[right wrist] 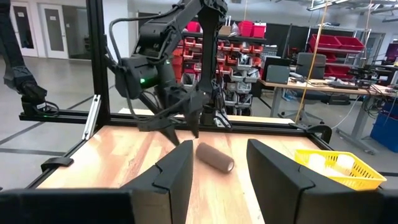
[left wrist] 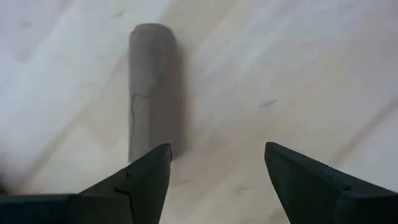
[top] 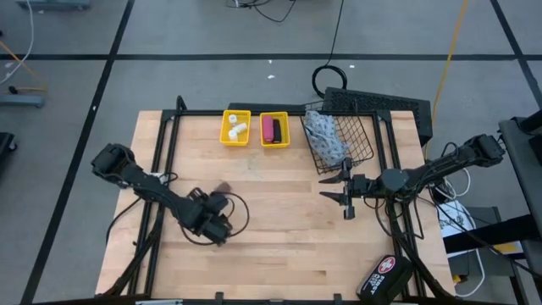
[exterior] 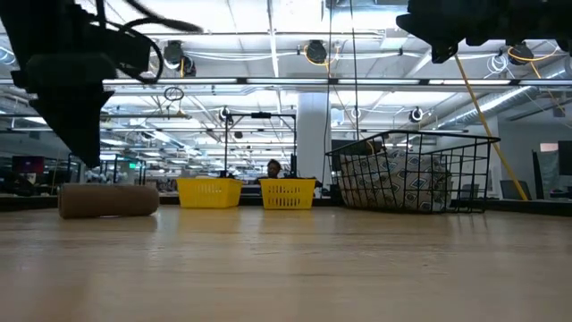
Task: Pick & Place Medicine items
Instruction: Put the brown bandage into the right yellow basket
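Two yellow bins [top: 235, 127], one wire basket [top: 356, 146], one brown roll [exterior: 108, 199].

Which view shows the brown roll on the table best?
The left wrist view: the brown roll looks largest there, just beyond the open left gripper. The right wrist and low views show it small; the high view shows only a smudge.

Hidden and cut off

The brown roll [left wrist: 151, 87] lies partly behind the left gripper's fingers [left wrist: 149, 180] in the left wrist view. The black case [top: 385, 278] runs off the high view's bottom edge. The white bottles [top: 236, 125] are too small to count.
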Controlling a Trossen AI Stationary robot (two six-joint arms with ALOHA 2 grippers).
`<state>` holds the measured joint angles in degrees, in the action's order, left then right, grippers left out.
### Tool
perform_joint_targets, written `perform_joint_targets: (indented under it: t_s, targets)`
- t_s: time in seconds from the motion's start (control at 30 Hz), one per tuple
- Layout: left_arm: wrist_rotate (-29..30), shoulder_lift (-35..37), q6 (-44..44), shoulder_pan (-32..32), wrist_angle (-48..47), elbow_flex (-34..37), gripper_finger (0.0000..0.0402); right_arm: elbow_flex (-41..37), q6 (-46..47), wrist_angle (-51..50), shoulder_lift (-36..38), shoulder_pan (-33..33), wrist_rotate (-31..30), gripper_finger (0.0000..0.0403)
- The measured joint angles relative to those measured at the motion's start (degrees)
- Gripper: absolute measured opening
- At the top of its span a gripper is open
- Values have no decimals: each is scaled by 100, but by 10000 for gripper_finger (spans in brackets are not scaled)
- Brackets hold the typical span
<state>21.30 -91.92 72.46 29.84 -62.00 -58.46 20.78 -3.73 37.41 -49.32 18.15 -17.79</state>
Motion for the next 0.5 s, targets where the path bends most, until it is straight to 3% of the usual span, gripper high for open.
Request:
perform_joint_targets:
  t_s: [0.2,0.5]
  targets:
    - [-55,2,-132,-264,-816,170,266,0,-10,0,0,0,-1,139]
    - [-300,546,-1048,-1442,299,1606,266,0,-3,-36,2,-2,-1,139]
